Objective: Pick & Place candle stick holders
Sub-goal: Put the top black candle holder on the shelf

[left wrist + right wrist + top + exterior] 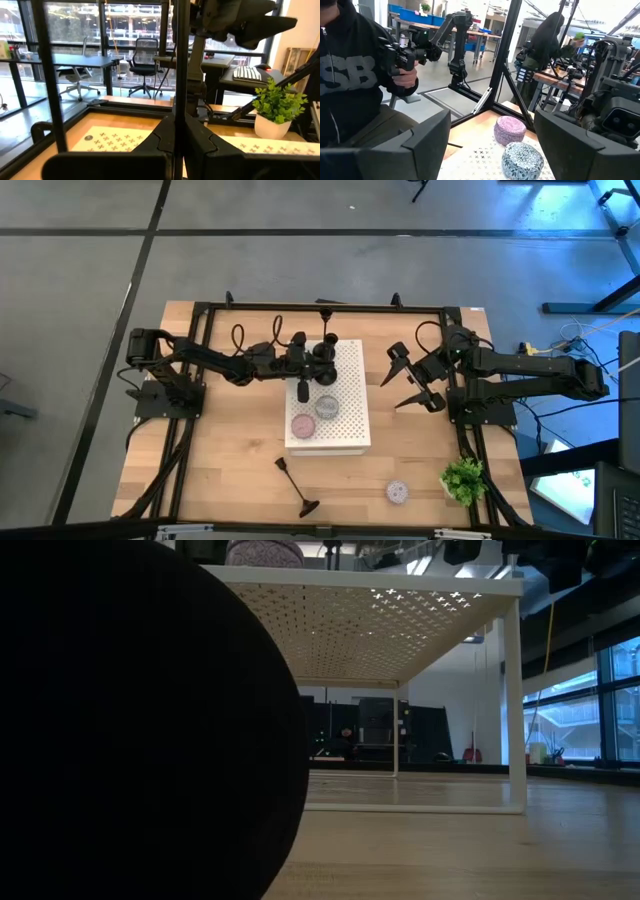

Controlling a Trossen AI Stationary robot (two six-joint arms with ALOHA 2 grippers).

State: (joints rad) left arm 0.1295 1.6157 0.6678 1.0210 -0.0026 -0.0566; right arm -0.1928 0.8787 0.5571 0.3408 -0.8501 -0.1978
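My left gripper (322, 358) reaches over the far end of the white perforated board (350, 430) and is shut on a black candle stick holder (175, 60) that stands upright. A pink puck (302, 425) and a grey puck (327, 406) rest on the board; both show in the right wrist view, the pink puck (510, 129) and the grey puck (521, 157). Another black holder (295, 485) lies on its side on the table near the front edge. A lavender puck (398, 492) sits on the table. My right gripper (410, 385) is open and empty, right of the board. My left gripper pinches the black holder's thin stem (175, 107) between its two fingers, coming level from the table's left and lying across it. The stem rises upright above the fingers. The fingers hide its base, so I cannot tell whether it stands on the board.
A small green plant (463, 478) stands at the front right. The black frame (320, 307) runs around the table. In the low view the lying holder's round base (140, 730) blocks the left half. A seated person (355, 75) shows beyond the table.
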